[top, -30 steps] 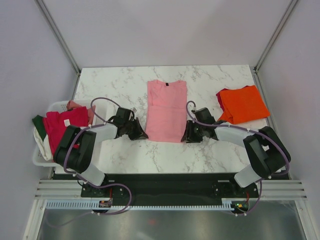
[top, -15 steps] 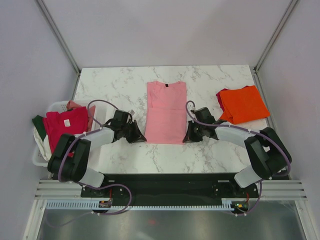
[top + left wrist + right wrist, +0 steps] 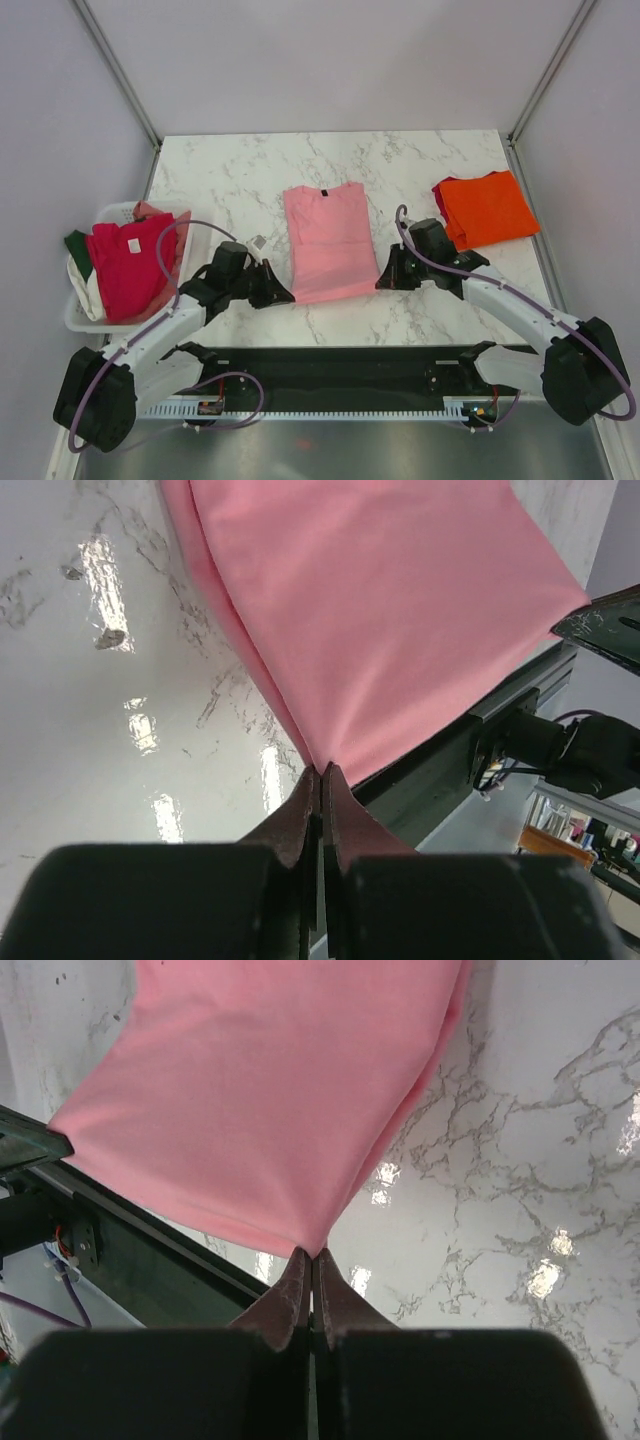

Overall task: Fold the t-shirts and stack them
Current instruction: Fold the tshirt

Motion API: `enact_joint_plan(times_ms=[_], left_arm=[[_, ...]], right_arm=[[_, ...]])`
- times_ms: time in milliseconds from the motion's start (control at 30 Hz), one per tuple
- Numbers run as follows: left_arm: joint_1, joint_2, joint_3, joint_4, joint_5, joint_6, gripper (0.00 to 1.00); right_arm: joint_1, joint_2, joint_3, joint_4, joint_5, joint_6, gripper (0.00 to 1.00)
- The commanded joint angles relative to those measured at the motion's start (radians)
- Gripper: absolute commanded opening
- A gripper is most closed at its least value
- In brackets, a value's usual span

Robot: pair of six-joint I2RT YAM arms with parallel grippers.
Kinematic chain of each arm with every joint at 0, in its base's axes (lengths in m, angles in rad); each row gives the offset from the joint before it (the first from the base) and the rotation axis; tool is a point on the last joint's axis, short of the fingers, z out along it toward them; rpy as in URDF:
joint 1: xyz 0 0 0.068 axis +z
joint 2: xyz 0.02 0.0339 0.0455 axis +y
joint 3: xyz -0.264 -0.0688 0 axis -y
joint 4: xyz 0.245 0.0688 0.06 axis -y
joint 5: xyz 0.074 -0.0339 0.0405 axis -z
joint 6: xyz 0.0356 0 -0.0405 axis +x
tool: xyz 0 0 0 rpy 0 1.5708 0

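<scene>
A light pink t-shirt (image 3: 328, 240) lies lengthwise in the middle of the marble table, sleeves folded in, its near hem lifted. My left gripper (image 3: 285, 294) is shut on the hem's near left corner, which the left wrist view shows as pink cloth (image 3: 380, 630) pinched at the tips (image 3: 322, 771). At the near right corner my right gripper (image 3: 381, 281) is shut on the same hem, the cloth (image 3: 290, 1090) running away from its tips (image 3: 311, 1253). A folded orange t-shirt (image 3: 486, 207) lies at the right. A crimson t-shirt (image 3: 128, 263) tops the pile in the basket.
The white plastic basket (image 3: 113, 213) hangs at the table's left edge, with dark green (image 3: 78, 250) and cream (image 3: 90, 292) cloth under the crimson shirt. The black base rail (image 3: 330, 368) runs along the table's near edge. Grey walls and metal posts enclose the table.
Both grippers have pulled toward the near edge with the pink shirt's hem corners; the shirt slid nearer and its hem rose. The right gripper closed on its corner within the last second.
</scene>
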Motion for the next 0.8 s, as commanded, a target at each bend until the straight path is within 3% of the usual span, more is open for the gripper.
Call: enact_joint_plan(times_ms=[0, 333, 767], left_arm=[[-0.001, -0.056, 0.013, -0.062, 0.044, -0.058, 0.02], [0.031, 0.034, 0.179, -0.085, 0.079, -0.054, 0.02], [0.158, 0.372, 0.489, -0.076, 0.117, 0.008, 0.02]], right_arm=[[0.001, -0.054, 0.032, -0.094, 0.031, -0.033, 0.0], [-0.028, 0.007, 0.245, -0.185, 0.162, -0.12, 0.0], [-0.18, 0.397, 0.595, -0.126, 0.085, -0.159, 0.0]])
